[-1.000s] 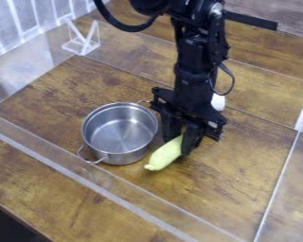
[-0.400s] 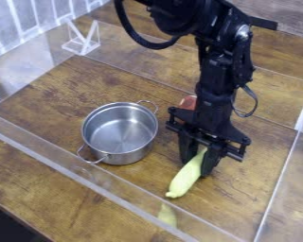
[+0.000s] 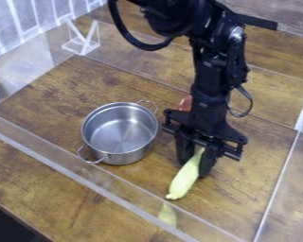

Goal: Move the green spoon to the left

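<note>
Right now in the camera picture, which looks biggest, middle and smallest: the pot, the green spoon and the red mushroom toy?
Largest to smallest:
1. The silver pot, clearly the biggest.
2. The green spoon, long but slim, held by the gripper.
3. The red mushroom toy. It is mostly hidden behind the arm, so its real size is uncertain.

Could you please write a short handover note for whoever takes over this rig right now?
Hand: pointing straight down, closed on the upper end of the green spoon.
Spoon: slanting down from the hand toward the wooden table; whether its low tip touches cannot be told. It is to the right of the steel pot, near the front clear barrier.
Done: the spoon is gripped.
Left: carry it to the left side of the table, set it down and let go. A red-brown toy is partly hidden behind the arm.
</note>
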Available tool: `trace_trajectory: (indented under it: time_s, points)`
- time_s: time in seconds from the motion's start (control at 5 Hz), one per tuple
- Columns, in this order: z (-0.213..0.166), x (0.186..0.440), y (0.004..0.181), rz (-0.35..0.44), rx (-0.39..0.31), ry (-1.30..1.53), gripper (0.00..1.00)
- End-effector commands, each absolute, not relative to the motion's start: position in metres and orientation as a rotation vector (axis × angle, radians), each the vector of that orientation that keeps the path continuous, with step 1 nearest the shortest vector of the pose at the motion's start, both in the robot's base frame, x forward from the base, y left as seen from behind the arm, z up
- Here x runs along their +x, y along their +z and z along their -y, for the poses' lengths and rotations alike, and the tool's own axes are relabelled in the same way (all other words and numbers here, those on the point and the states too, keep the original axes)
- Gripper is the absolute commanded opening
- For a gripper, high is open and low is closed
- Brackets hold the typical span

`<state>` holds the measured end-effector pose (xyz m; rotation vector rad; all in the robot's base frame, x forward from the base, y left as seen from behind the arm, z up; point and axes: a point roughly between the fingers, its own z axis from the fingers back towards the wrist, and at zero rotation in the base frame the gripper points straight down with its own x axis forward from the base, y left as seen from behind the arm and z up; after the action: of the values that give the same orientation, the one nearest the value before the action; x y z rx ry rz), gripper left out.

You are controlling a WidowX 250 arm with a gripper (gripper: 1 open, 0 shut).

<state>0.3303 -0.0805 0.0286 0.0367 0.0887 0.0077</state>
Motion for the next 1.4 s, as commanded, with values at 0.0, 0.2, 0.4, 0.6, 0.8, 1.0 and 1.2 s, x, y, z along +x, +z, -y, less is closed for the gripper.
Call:
trace_trajectory:
  time_s: [0.0, 0.2, 0.4, 0.6, 0.8, 1.0, 1.2]
  points:
    - [0.061, 0.33, 0.053, -0.059, 0.049, 0.021, 0.0]
    - [0.048, 0.329, 0.054, -0.062, 0.06, 0.006, 0.0]
    - [0.05, 0.332, 0.054, -0.055, 0.063, 0.035, 0.0]
    - [0.052, 0.335, 0.055, -0.048, 0.065, 0.063, 0.0]
    - [0.048, 0.345, 0.08, -0.039, 0.066, 0.084, 0.0]
    - [0.038, 0.357, 0.122, -0.007, 0.074, 0.106, 0.0]
    - [0.02, 0.366, 0.162, 0.026, 0.082, 0.119, 0.0]
